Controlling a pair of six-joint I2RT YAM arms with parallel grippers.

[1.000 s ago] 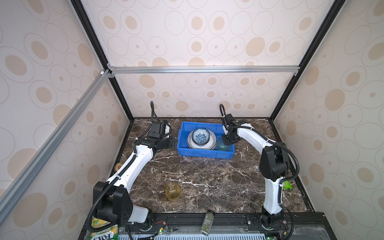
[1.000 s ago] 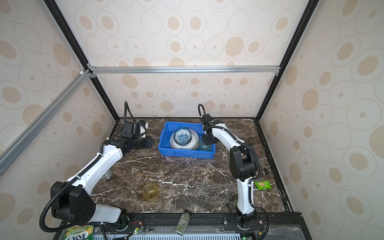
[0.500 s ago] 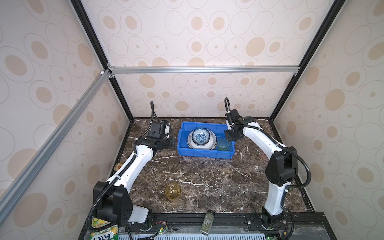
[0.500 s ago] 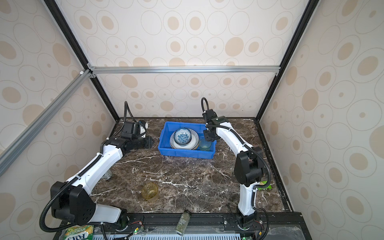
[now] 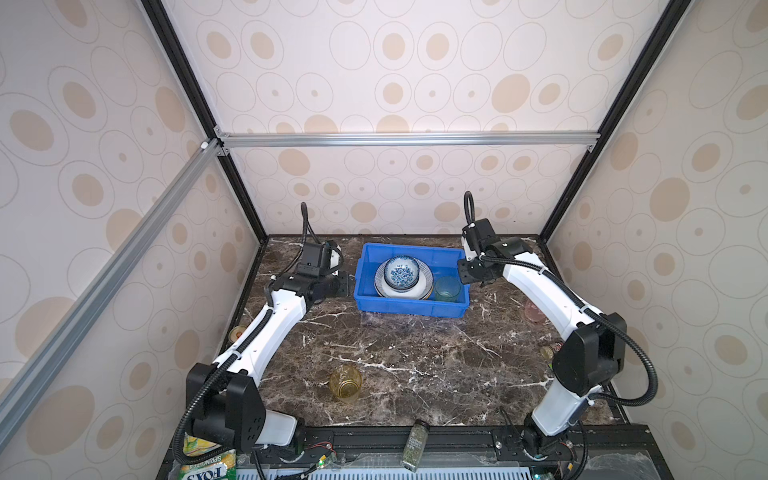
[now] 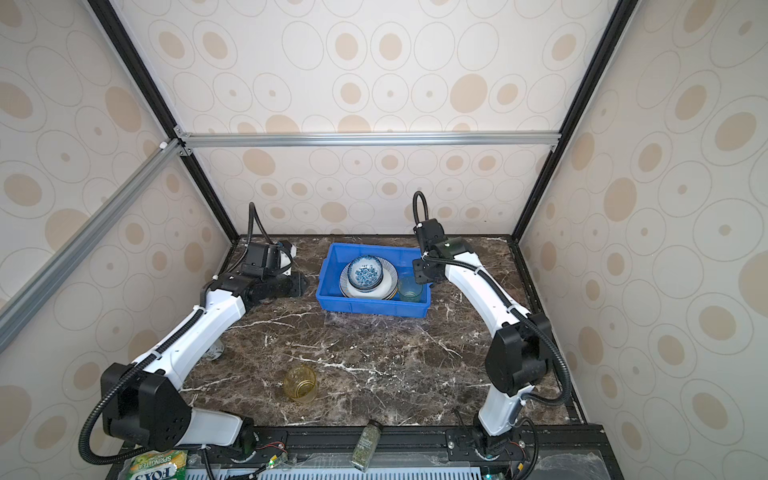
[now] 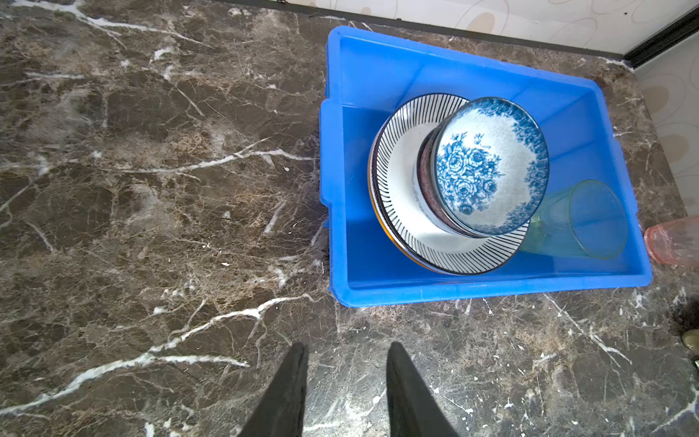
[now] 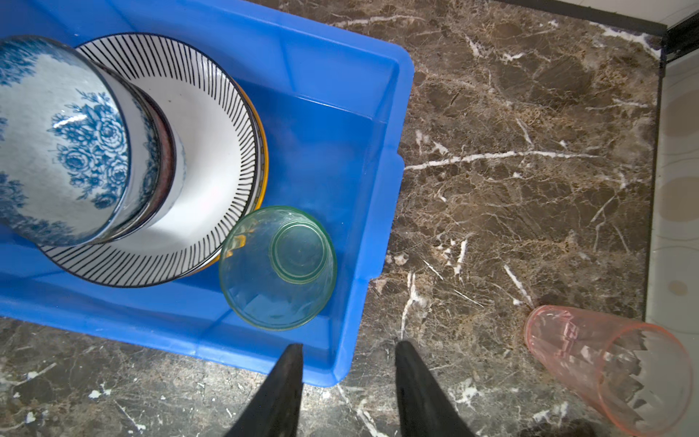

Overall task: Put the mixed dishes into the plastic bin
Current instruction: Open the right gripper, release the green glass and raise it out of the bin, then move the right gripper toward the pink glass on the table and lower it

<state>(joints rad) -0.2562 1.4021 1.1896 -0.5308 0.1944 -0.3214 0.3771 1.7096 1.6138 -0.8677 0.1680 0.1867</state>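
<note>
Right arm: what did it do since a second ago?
The right gripper let go of the green glass, left it standing in the bin, and pulled back to the right, jaws open. The left gripper, plates, bowl and yellow glass stayed put.

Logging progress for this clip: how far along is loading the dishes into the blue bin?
Done: the blue bin holds stacked plates topped by a blue floral bowl, plus a green tumbler. In hand: nothing; left gripper and right gripper have open, empty fingers. Left: the yellow tumbler and pink tumbler on the table, maybe a patterned piece under the left arm.
</note>
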